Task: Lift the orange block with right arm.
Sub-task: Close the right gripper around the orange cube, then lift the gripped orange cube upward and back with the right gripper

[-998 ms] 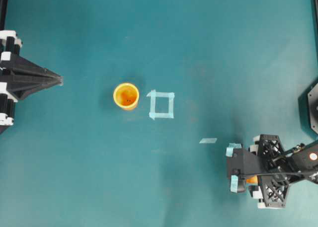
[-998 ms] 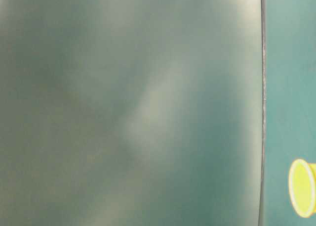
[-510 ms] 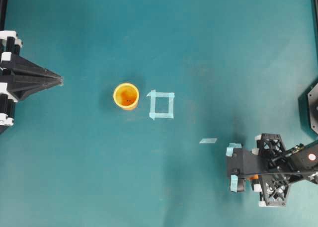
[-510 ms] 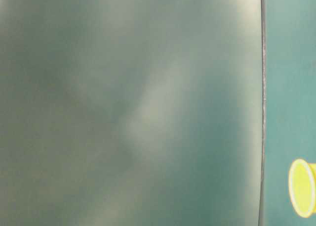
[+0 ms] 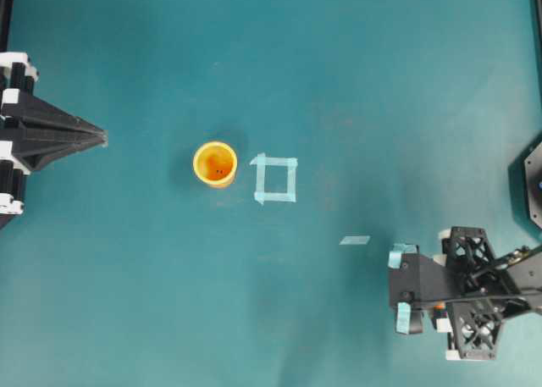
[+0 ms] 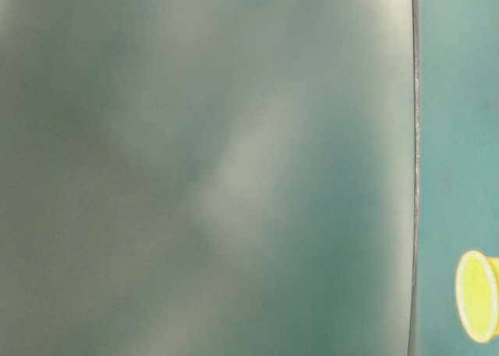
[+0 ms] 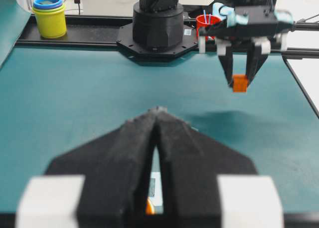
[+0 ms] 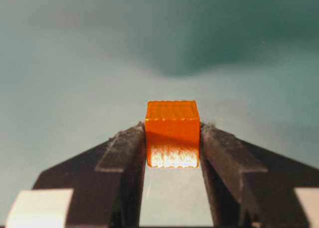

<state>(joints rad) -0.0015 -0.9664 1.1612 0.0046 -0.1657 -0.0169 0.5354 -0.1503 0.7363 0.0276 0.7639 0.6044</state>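
The orange block point(image 8: 172, 128) is a small cube pinched between the two black fingers of my right gripper point(image 8: 173, 132). In the left wrist view the block point(image 7: 240, 83) hangs in the right gripper point(image 7: 240, 80) clear above the teal table and its shadow. In the overhead view the right arm point(image 5: 423, 285), with teal tape strips, is at the lower right and its wrist hides the block. My left gripper point(image 5: 103, 136) rests at the left edge, shut and empty; its tip also shows in the left wrist view point(image 7: 158, 110).
An orange-yellow cup point(image 5: 215, 163) stands left of a pale tape square point(image 5: 275, 178); the cup also shows in the table-level view point(image 6: 477, 295). A loose tape strip point(image 5: 355, 240) lies near the right arm. The right arm's base point(image 7: 158, 26), stacked cups point(image 7: 50, 16) and a red cup point(image 7: 207, 22) are beyond the table.
The right arm has shifted slightly right and toward the bottom edge in the overhead view, still holding the block. The orange glimpse under its wrist has shrunk. The left arm has not moved.
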